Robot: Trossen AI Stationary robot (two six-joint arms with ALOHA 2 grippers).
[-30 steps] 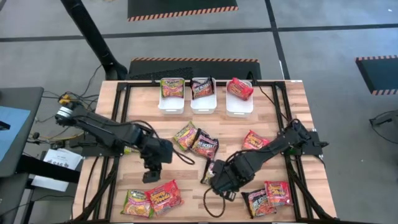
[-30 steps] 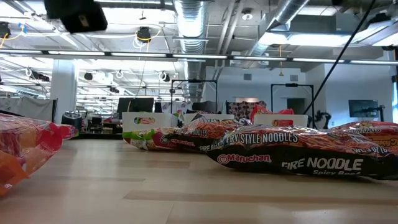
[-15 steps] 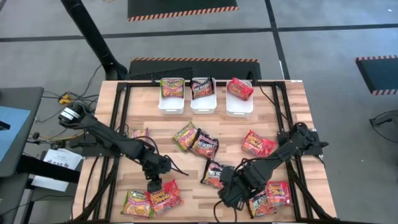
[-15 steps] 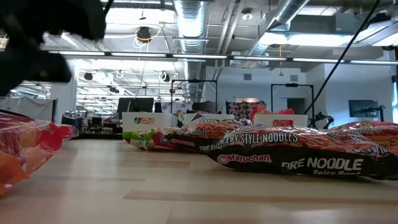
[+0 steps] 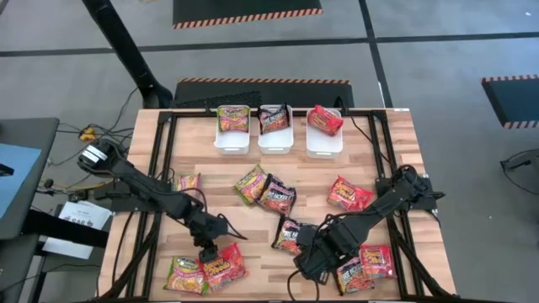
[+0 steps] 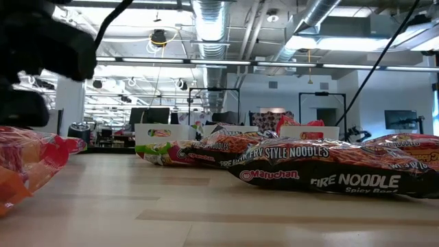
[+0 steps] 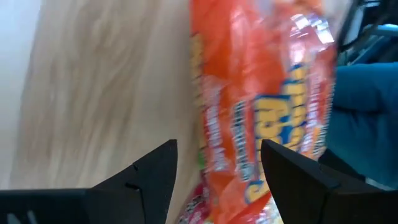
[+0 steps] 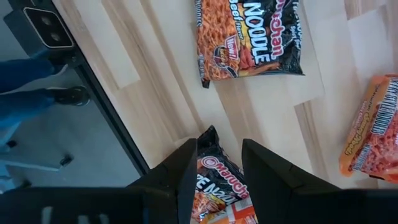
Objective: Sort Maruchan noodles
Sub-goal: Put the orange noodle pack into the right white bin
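Maruchan noodle packets lie flat across the wooden table. My left gripper (image 5: 207,249) is open at the near left, pointing down over the edge of a red-orange packet (image 5: 224,263), which lies beside a green-yellow one (image 5: 186,274). In the left wrist view the open fingers (image 7: 217,171) straddle that red-orange packet (image 7: 261,106). My right gripper (image 5: 313,263) is open near the near edge, well above the corner of a dark packet (image 5: 349,274). The right wrist view shows that corner (image 8: 216,177) between the fingers. My left gripper comes from above with one finger on either side of the red-orange packet's edge (image 7: 214,155); whether it touches I cannot tell. My right gripper hangs with its fingers well above the dark packet's corner (image 8: 214,168), which lies on the table; they are apart.
Three white bins (image 5: 232,141) (image 5: 275,141) (image 5: 324,145) stand along the far edge, holding a green-yellow, a dark and a red packet. Loose packets lie mid-table (image 5: 265,192), (image 5: 289,234), (image 5: 350,194), (image 5: 187,181), and two near right (image 5: 376,261). A black frame (image 5: 165,143) rims the table.
My left gripper has moved toward the near edge and down onto the red-orange packet. My right gripper has moved toward the near edge to above the dark packet's corner, away from another dark packet that now lies mid-table. A small packet shows where the left arm was.
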